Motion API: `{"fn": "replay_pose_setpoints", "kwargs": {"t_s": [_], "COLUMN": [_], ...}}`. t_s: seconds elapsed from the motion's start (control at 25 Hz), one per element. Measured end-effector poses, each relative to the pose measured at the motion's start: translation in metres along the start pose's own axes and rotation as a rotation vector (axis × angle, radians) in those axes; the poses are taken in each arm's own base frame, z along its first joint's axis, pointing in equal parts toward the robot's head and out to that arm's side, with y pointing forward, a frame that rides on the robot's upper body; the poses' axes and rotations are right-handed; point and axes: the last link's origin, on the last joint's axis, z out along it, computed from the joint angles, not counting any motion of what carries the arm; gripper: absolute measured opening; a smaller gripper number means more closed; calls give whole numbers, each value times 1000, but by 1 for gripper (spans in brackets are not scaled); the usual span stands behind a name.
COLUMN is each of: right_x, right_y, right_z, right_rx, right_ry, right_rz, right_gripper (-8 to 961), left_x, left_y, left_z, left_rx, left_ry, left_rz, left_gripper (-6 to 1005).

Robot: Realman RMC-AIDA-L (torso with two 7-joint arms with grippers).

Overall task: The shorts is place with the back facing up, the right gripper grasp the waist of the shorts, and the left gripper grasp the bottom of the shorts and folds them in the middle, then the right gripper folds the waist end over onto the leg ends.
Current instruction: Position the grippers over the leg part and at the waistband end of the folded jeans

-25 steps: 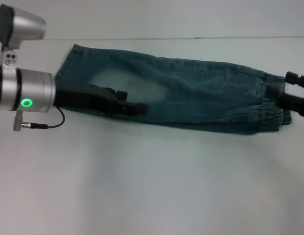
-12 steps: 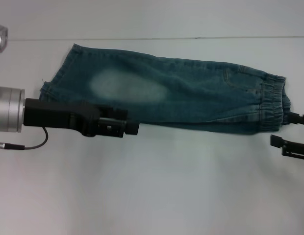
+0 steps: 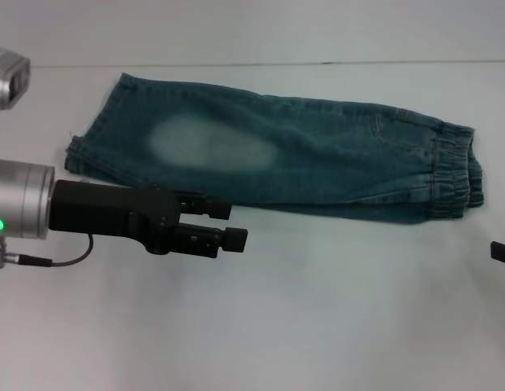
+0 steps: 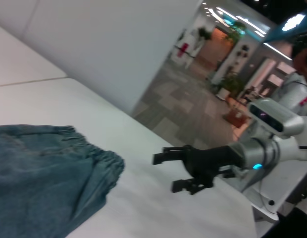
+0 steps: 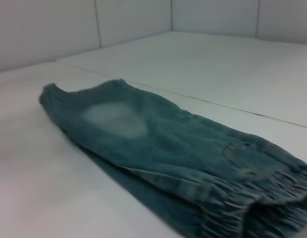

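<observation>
A: Where are the shorts (image 3: 277, 159) found?

B: They are laid flat on the white table (image 3: 318, 309), already folded lengthwise into 1 long strip. The waist (image 3: 456, 175) is turned toward the robot's right, and the leg ends (image 3: 94, 138) toward its left. A pale bleached patch (image 3: 212, 147) is seen on the upper layer, nearer the leg ends than the waist.

A: What is seen of the left gripper (image 3: 228, 224)?

B: It is held just beside the near edge of the shorts, close to the pale patch, apart from the cloth. Its 2 fingers are parted by a wide gap, and nothing is held between them.

A: And the right gripper (image 4: 168, 171)?

B: From the head camera only a dark sliver is caught at the frame edge, nearer than the waist and well apart from it. In the left wrist view it is shown past the waist, over bare table, with its 2 fingers spread wide and nothing gripped.

A: Is anything held inside or on the shorts?

B: Nothing is seen lying on them. 1 back pocket (image 3: 391, 126) is made out near the waist; whether anything is in it cannot be told.
</observation>
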Motion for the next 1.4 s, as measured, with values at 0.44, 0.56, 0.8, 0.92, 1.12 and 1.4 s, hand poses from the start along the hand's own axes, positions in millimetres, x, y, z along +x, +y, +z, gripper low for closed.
{"fn": "replay_pose_setpoints", "kwargs": {"t_s": [0.44,0.56,0.8,0.92,1.12,1.4], "right_x": [-3,-5,-6,-9,-12,-8], "right_y": [-6,-7,-8,-8,-6,-7], "right_z": [35,46,64,72,82,79], "right_rx": [11,4,1,-14,-30,-37], "right_ry": [10,25,75,85,96,126], "right_rz": [-32,-38,-55,-65,-89,-118], "right_gripper": [896,894,888,886,881,875], "left_x": [2,2,-1,-2,-2,-1], "left_y": [3,2,3,3,2,1], "left_z": [15,16,18,18,18,19], "left_rx": [-22,-20,-21,-19,-12,0], "left_ry": [1,5,11,16,16,16], "left_rz": [1,-1,-9,-10,-11,-8], "left_gripper": [768,767,767,766,766,765]}}
